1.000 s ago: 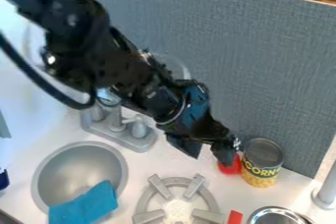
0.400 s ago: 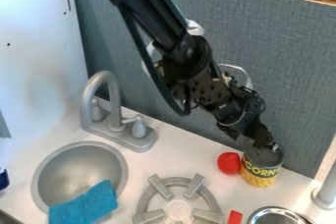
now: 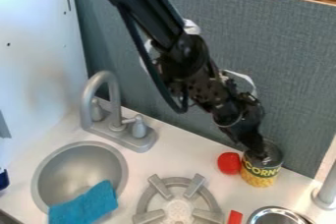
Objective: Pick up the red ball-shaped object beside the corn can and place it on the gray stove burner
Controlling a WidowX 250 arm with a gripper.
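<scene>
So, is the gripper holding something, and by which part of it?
It cannot be told. The gripper is at the top of the can, which stands upright beside the red object, but a hold is not clear.

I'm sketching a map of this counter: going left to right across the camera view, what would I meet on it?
Blue cloth, grey stove burner, round red object, can with a yellow label, grey post.

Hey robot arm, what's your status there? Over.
Gripper at top of can. Can upright, near grey panel. Closest clutter: red round object, close beside can.
</scene>
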